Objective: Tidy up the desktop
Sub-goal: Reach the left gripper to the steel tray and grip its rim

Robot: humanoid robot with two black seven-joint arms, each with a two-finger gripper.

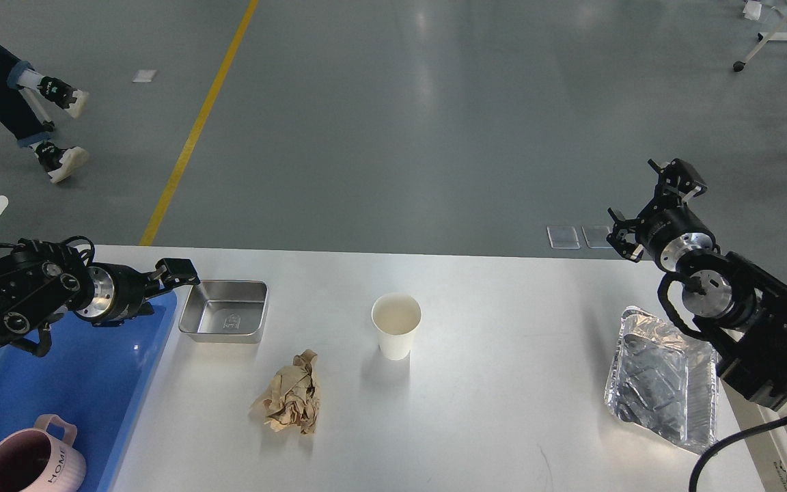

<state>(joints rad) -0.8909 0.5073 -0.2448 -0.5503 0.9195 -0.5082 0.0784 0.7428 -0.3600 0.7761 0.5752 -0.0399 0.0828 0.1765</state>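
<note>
The desktop [475, 424] fills the lower view; on it a steel tray [224, 311] — bare inside; a paper cup [396, 333], upright, contents unclear; a foil tray [663, 379] at the right edge, its contents unclear; crumpled paper [289, 401] lies near the cup; a blue bin [93, 383] at left holds a pink mug [28, 461]; left gripper [178, 271] sits just beside the steel tray's corner — its opening I cannot tell; right gripper [673, 179], raised beyond the desktop's far edge, holds nothing, fingers indistinct.

The desktop [489, 383] bears a paper cup [396, 333] and crumpled paper [289, 400].
</note>
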